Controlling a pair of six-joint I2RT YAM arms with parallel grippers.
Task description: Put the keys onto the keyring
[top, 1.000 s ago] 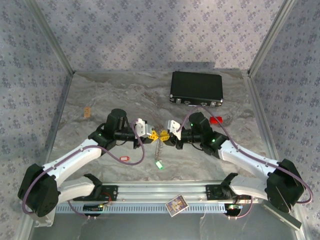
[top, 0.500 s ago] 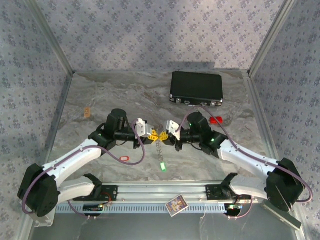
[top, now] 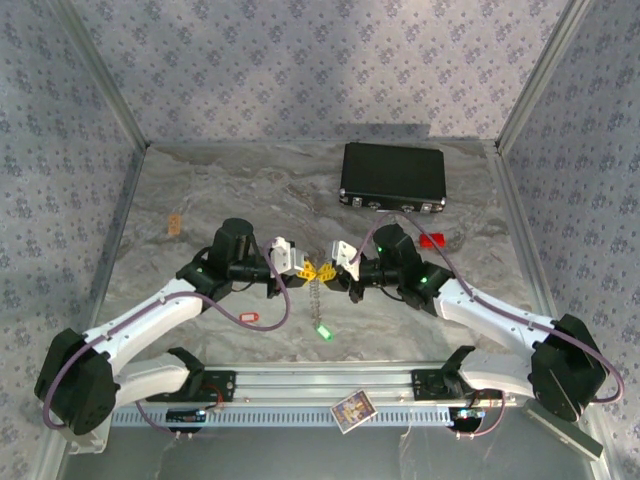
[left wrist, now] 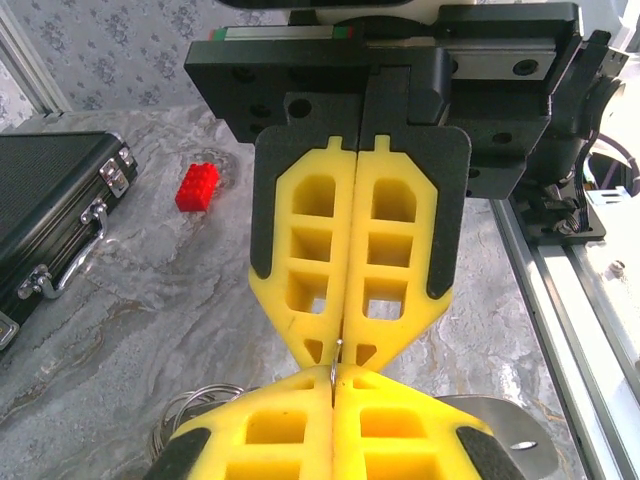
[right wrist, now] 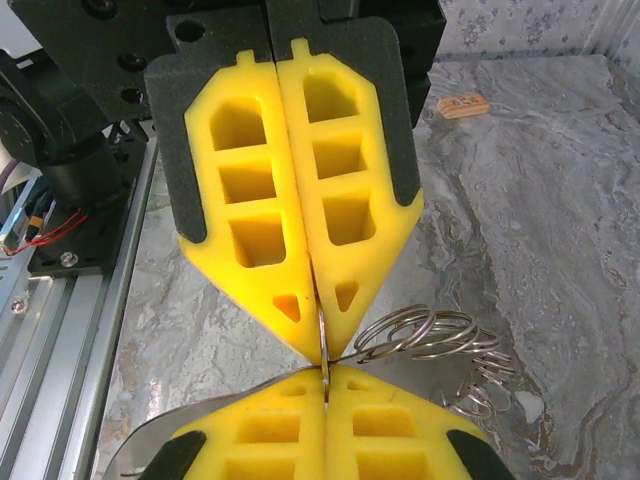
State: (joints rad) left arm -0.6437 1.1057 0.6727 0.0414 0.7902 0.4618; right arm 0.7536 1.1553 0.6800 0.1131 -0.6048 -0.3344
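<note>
Jaws of the two arms meet tip to tip near the middle of the desk [top: 220, 190], a little toward its near edge. The left jaws are pressed fully together, their yellow pads [left wrist: 300, 395] flush, with a thin strand of the keyring [right wrist: 430, 335] pinched at the very tip. The right jaws are closed the same way, pads [right wrist: 380, 400] flush, nipping the same strand right where the two tips touch. The rest of the keyring, a loose bunch of silvery wire loops, hangs down in the air from that point, above the desk.

The green key [top: 323, 331] hangs in the air at the keyring's lower end. The red key [top: 247, 317] lies well apart from the ring, toward the near-left corner, beside the left arm and under a loop of purple cable [top: 286, 300].

A black case [top: 392, 180] with latches sits by the far edge, right of centre. A red toy brick [top: 431, 240] lies between it and the right arm. A small tan block [top: 175, 224] lies near the left edge. A card [top: 351, 410] rests on the metal rail [top: 280, 383] along the near edge.
</note>
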